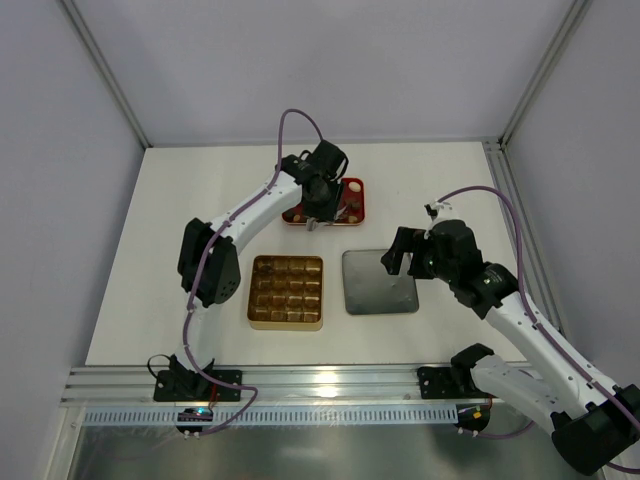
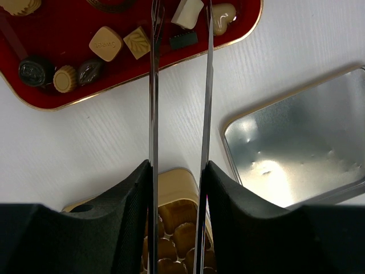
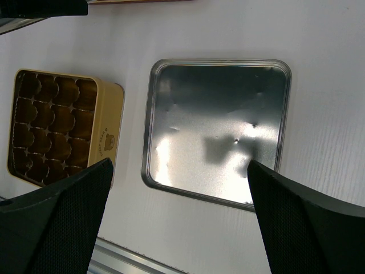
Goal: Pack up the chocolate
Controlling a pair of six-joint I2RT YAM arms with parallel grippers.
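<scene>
**Entry: chocolate packing, pick stage (judged)**

**Location.** The chocolate (image 2: 105, 43), bite-size pieces in dark brown, light brown and cream-white, lies in the flat red tray (image 2: 63, 28) with a gold rim, at the far middle of the white counter (image 2: 102, 142). None shows in the gold gridded box (image 3: 109, 137), which sits near, just left of the shallow square silver tin (image 3: 217, 114).

**Tools.**
- Left tool (image 1: 312, 220): over the tray's near edge, its two long thin metal fingers (image 2: 153, 114) part-way apart. The tips run off the wrist view, so whether they pinch a piece cannot be told.
- Right tool (image 3: 179, 165): spread wide, holding nothing, above the silver tin.

**Hazards (judged).**
- The pieces lie close together, so a finger coming down beside one may shove or flip its neighbour.
- A piece pinched off-centre may twist or slip out over the bare counter between tray and box.
- The cells look snug, so a piece let go askew may perch on a divider.
- The tray may slide if a finger presses its rim.

**Count.**
- Chocolate in the left wrist view: ten (four dark, six light brown or cream). The frame cuts the tray, so more may lie unseen.
- Box cells: sixteen, four by four, all seemingly empty.
- Red tray: one. Gold gridded box: one. Silver tin: one. Tools: two.
</scene>
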